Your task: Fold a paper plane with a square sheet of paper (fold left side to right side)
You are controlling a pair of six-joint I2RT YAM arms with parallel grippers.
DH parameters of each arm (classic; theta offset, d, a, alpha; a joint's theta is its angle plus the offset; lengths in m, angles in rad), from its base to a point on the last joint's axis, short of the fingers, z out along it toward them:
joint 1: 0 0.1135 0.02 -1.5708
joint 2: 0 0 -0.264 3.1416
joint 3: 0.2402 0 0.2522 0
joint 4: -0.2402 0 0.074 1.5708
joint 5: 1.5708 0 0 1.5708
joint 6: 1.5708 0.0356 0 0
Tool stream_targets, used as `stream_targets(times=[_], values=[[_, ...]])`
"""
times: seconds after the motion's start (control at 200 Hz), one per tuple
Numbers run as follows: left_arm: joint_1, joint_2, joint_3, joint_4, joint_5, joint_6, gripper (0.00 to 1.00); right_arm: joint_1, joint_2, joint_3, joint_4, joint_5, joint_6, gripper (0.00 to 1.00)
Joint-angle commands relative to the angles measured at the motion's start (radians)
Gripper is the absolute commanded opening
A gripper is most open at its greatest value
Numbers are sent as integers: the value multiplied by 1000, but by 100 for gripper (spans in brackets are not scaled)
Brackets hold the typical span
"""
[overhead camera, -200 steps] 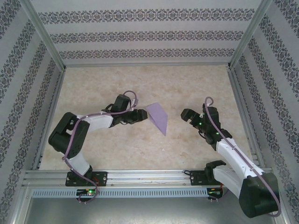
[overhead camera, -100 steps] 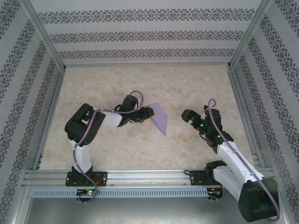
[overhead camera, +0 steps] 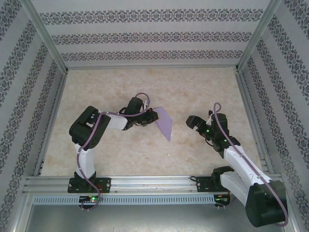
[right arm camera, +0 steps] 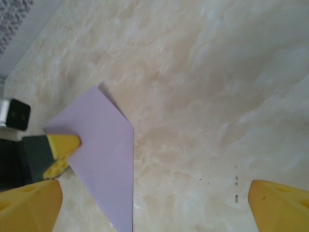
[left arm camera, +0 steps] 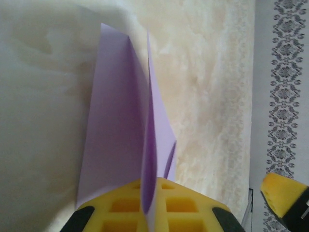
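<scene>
The left gripper (overhead camera: 152, 116) is clenching on the paper (overhead camera: 164, 124) near the middle of the table (overhead camera: 145, 82). In its wrist view the yellow pads (left arm camera: 120, 205) are pressing together on a thin raised flap. That flap is standing nearly on edge, while the wider panel beside it is sloping away toward the table. The paper is already creased into a narrow shape, broad at the far end and tapering to a point at the near end.

The grip is sitting on the paper's left margin, and that placement looks deliberate. With the left side to go over to the right, the arm needs the free edge in its jaws so it can swing it across the crease. Holding the flap upright is probably about halfway through that swing.

The right gripper (overhead camera: 192, 122) is hovering to the right of the paper, clearly apart from it, touching nothing. Its fingers (right arm camera: 29, 205) are spread wide at the two lower corners of its wrist view, released and empty. The paper is lying to their left there, with the left gripper's yellow tip on its far-left corner.

This looks like a ready stance: the right gripper may be waiting to pin or flatten the flap. The risk is thin paper sliding or buckling instead of folding along the crease.
</scene>
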Motion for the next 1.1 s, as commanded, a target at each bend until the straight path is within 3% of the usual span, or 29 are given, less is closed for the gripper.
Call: stream_targets(times=[0.0,0.245,0.58,0.734,0.854,1.099], values=[[19,-82,-32,27,83,80,0,-12,35,34,48,-120,-63,98],[70,-184,-110,47,254,178,0,11,210,66,224,-400,-90,95],[85,-295,-111,-99,440,367,0,154,493,138,548,-591,-104,86],[86,-289,-113,-114,458,375,0,191,561,181,626,-655,-78,78],[85,-283,-111,-150,447,391,0,199,593,214,647,-699,-56,65],[89,-277,-101,-242,393,442,0,187,607,246,624,-687,-48,46]])
